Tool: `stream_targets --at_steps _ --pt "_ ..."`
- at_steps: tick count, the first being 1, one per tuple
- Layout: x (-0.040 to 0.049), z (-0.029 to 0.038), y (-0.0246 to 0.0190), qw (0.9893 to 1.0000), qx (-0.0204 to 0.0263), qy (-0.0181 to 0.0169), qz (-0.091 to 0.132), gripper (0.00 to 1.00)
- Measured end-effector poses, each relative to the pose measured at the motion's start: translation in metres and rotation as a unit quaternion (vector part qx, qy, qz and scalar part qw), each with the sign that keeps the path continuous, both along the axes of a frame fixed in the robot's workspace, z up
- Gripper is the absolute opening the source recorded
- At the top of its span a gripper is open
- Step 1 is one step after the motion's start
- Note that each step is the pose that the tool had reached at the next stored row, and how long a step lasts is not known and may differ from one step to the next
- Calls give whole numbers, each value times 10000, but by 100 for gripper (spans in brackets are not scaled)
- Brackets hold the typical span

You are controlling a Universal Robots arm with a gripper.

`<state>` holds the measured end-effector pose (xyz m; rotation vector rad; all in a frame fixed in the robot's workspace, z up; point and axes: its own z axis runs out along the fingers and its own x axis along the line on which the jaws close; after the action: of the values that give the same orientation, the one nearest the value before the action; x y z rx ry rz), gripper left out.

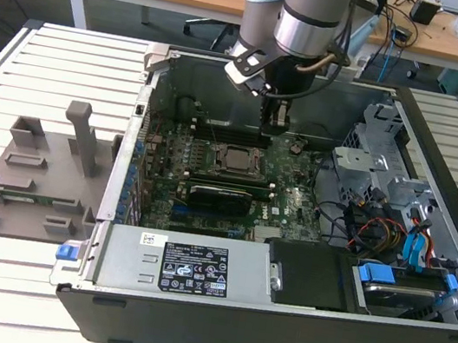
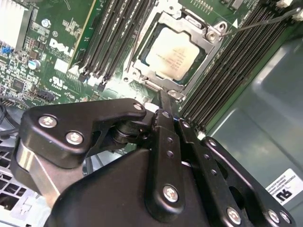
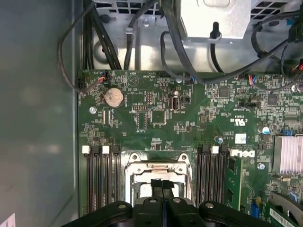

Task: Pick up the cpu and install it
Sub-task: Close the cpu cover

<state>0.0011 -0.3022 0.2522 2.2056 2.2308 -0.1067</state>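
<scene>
The cpu lies flat in its socket on the green motherboard, inside the open computer case. In the second wrist view the cpu shows a silvery top with the metal socket frame around it. My gripper hangs just above the board, a little behind the socket toward the case's back wall. Its fingers are shut together with nothing between them in both wrist views, gripper and gripper, the tips just short of the socket frame.
Black memory slots flank the socket. A long black card lies in front of it. Cables and a drive cage fill the exterior view's right. A grey pegged tray sits outside the case on the slatted table.
</scene>
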Motion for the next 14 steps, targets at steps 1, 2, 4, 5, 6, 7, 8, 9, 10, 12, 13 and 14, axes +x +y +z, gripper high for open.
stream_targets --at_steps 1,2,4,5,6,7,8,9,10,12,13,14 --pt "-10 -2 0 10000 0 0 0 11" --pt "-24 -6 0 10000 1 0 0 11" --pt "-46 -31 0 10000 1 0 0 11" --pt "-54 -45 0 10000 1 0 0 11" --pt "-63 -58 0 10000 0 0 0 11" --pt "-83 -76 0 10000 1 0 0 11" --pt "-119 -90 0 10000 0 0 0 11" --pt "-149 -98 0 10000 1 0 1 11" --pt "-167 -100 0 10000 0 0 1 11" --pt "-234 -108 0 10000 0 0 0 11" --pt "-249 -112 0 10000 1 -1 0 11" --pt "-261 -117 1 10000 1 -1 0 11"
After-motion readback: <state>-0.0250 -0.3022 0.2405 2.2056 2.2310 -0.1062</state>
